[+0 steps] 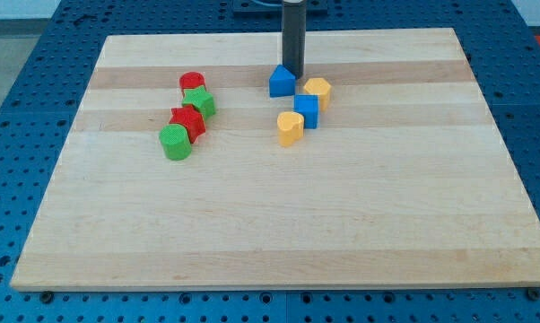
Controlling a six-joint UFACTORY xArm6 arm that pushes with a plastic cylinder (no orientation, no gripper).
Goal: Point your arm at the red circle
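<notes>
The red circle (191,82) sits at the view's upper left, at the top of a tight chain of blocks. Touching it below is a green star (200,101), then a red star (187,121), then a green cylinder (175,143). My tip (293,72) stands near the view's top centre, well to the right of the red circle. The tip is just behind a blue triangular block (282,82) and seems to touch it.
A yellow block (318,91), a blue cube (306,111) and a yellow heart (290,128) cluster below and right of the tip. The wooden board (279,224) lies on a blue perforated table (19,135).
</notes>
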